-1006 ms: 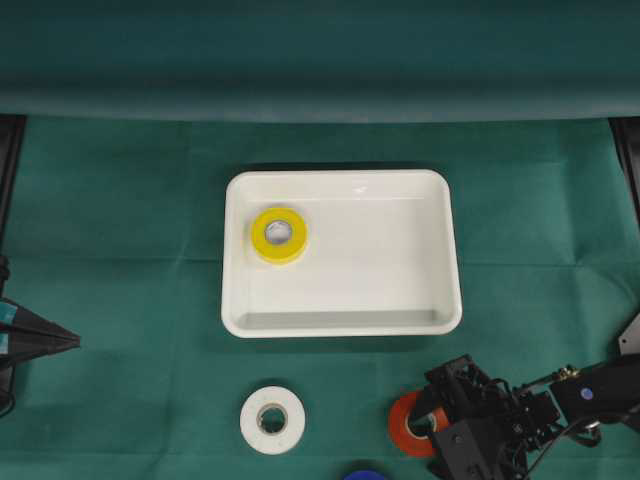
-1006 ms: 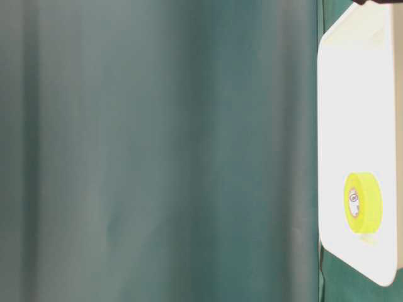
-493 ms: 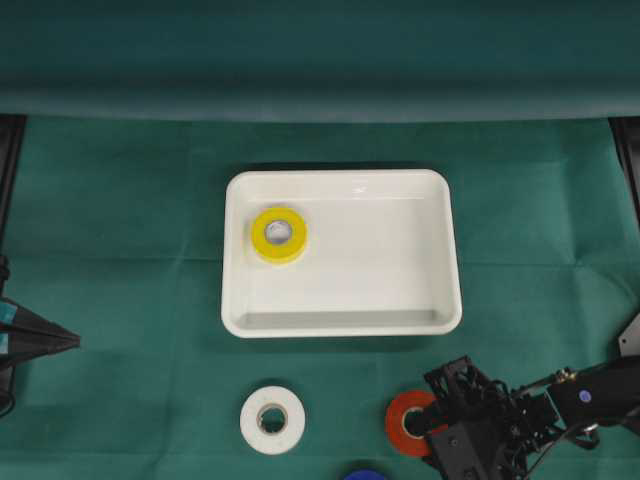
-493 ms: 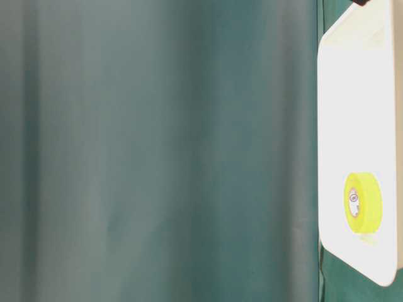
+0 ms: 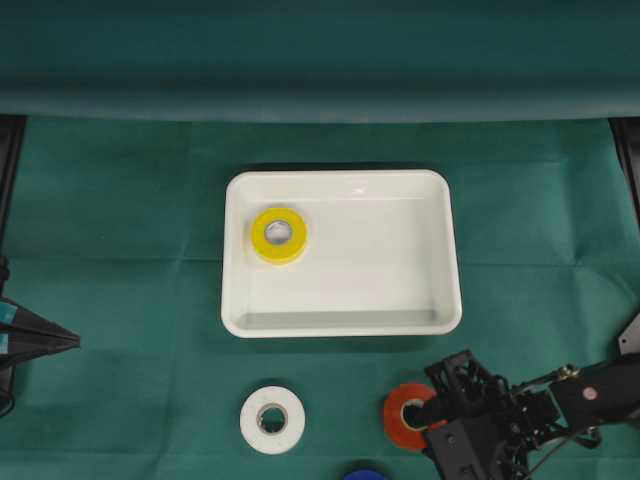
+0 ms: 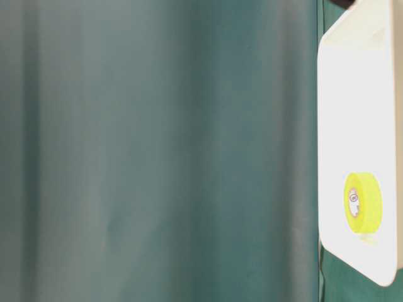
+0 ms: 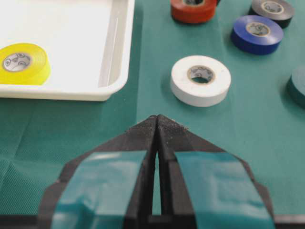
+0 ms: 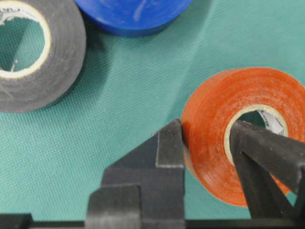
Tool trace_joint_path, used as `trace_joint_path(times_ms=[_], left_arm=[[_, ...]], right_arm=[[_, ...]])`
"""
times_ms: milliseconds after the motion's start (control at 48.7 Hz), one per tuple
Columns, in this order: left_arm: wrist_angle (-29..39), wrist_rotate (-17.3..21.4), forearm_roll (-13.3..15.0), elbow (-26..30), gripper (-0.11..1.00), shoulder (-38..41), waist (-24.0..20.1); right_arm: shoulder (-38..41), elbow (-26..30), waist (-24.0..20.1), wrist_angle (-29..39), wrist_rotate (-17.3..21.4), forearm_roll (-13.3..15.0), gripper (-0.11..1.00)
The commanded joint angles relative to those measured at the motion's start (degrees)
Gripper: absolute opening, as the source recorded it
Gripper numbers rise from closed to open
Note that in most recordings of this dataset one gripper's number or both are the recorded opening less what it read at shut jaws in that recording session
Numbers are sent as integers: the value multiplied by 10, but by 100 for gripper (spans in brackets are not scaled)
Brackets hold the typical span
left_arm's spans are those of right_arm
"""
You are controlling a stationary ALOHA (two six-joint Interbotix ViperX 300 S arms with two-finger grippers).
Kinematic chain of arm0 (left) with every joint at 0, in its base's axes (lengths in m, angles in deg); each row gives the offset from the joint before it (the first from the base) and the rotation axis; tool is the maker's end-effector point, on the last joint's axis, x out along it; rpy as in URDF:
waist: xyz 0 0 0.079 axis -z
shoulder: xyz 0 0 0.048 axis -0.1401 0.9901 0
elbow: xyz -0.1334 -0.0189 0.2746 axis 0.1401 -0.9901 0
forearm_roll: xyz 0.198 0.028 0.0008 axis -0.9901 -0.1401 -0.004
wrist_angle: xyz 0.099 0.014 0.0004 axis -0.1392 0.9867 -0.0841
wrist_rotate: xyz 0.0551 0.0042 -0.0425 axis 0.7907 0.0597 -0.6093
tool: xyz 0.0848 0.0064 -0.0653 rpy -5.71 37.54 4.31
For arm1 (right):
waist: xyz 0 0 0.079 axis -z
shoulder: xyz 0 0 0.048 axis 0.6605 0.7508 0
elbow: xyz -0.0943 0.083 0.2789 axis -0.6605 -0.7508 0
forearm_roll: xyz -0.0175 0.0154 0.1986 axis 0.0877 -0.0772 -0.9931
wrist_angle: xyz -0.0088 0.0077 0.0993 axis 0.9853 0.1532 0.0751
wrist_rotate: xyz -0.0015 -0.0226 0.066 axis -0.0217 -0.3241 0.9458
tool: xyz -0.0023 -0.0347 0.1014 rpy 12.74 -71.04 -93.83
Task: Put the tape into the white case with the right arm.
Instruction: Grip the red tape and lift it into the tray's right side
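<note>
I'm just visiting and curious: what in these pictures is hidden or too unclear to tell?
- Overhead: the right gripper fingertips are hidden under the arm's own body, which also covers part of the red tape.
- Overhead: the blue tape is cut by the bottom edge.
- Table-level: a blurred green curtain fills most of the view; only the white case and yellow tape show.
- Left wrist: a dark green roll is cut by the right edge.
</note>
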Motion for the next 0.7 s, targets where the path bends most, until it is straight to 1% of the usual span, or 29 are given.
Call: trace_joint_path(times_ms=[0, 82, 164, 451, 677], left_arm=[[-6, 0, 0, 7, 0, 6, -2], [-5, 0, 1, 7, 0, 5, -2], [-5, 0, 0, 7, 0, 6, -2], [-6, 0, 1, 7, 0, 5, -2], [-5, 0, 1, 7, 0, 5, -4]], right_arm=[[-40, 18, -2, 27, 1, 2, 3], [-65, 23, -4, 55, 1, 2, 3], [-81, 24, -4, 69, 2, 2, 3], [-91, 23, -3, 70, 1, 2, 3], [-95, 23, 31, 69, 0, 2, 3]])
